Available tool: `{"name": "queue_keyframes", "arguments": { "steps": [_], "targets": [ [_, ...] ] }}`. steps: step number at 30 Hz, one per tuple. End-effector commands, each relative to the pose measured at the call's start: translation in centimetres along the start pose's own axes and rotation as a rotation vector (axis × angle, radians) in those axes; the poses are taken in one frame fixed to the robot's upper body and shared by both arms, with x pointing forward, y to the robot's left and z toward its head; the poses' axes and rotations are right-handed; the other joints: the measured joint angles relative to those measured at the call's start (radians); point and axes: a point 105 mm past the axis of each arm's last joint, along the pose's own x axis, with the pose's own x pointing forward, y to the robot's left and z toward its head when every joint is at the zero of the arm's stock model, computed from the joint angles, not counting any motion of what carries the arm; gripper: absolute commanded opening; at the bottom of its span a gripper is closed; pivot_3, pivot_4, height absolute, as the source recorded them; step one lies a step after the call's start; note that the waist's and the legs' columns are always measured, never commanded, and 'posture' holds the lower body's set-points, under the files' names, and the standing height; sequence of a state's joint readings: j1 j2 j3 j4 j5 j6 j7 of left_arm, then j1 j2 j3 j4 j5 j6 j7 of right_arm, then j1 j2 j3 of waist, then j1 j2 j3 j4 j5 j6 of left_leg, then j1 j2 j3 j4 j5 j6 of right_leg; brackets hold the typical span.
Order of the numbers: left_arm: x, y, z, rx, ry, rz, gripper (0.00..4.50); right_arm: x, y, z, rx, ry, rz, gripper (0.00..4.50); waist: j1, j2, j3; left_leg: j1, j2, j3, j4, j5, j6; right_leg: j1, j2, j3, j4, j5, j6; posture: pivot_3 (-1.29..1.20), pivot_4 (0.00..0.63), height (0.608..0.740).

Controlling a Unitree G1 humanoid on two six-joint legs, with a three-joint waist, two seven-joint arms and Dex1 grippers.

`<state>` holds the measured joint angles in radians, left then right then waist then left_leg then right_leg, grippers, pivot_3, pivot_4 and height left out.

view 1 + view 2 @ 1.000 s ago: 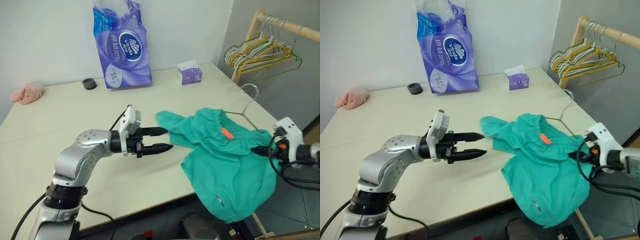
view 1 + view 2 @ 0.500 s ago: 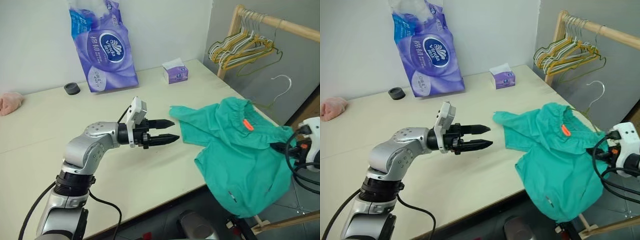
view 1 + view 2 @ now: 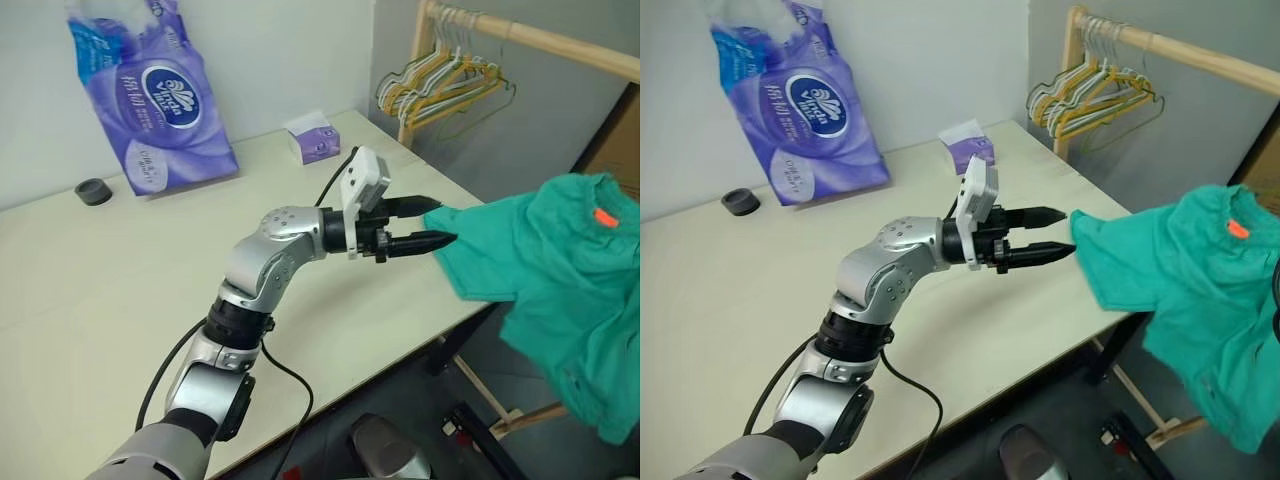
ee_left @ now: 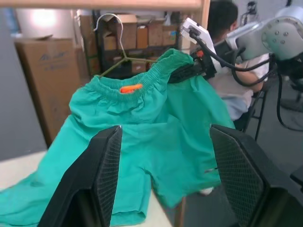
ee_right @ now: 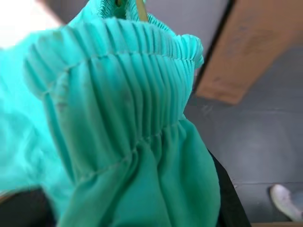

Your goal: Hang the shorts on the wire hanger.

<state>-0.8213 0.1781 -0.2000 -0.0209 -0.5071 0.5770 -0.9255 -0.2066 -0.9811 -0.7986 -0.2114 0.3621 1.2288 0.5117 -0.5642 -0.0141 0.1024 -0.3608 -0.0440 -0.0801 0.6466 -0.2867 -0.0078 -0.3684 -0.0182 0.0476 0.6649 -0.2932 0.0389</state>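
Teal gathered-waist shorts (image 4: 156, 118), apparently cotton

Purple tissue pack (image 3: 160, 100), tissue box (image 3: 312, 138), black cap (image 3: 92, 190)

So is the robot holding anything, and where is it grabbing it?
Yes. The right gripper holds the shorts by the gathered waistband, with the wire hanger inside them. The left gripper is open and holds nothing.
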Motion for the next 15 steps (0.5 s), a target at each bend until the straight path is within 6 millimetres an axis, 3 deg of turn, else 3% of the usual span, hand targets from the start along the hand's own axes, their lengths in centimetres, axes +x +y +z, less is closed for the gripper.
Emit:
{"name": "queue_keyframes", "arguments": {
  "steps": [1,10,15],
  "targets": [
    [0.5,0.2,1.3,0.061,-0.036,0.001,3.09,-0.5,-1.3,3.9,-0.078,-0.15,-0.078,0.0,-0.011,0.0,0.003,0.0,0.0,0.0,0.0,0.0,0.0,0.0,0.0,0.0,0.0,0.0,0.0,-0.62,0.143,0.74],
    [0.7,0.2,0.8,0.068,-0.037,0.013,3.09,-0.3,-3.4,5.9,-0.039,-0.226,-0.188,0.0,-0.014,0.002,0.02,0.001,-0.001,0.003,0.0,0.0,0.001,0.001,0.0,0.003,-0.001,0.001,0.003,-0.62,0.155,0.74],
    [1.0,0.2,1.1,0.073,-0.05,0.016,3.09,0.0,-3.8,5.1,0.085,-0.166,-0.212,0.0,-0.014,0.002,0.028,0.002,-0.001,0.005,0.001,0.0,0.001,0.0,0.0,0.014,-0.001,0.003,0.006,-0.62,0.162,0.74]
  ]
}}
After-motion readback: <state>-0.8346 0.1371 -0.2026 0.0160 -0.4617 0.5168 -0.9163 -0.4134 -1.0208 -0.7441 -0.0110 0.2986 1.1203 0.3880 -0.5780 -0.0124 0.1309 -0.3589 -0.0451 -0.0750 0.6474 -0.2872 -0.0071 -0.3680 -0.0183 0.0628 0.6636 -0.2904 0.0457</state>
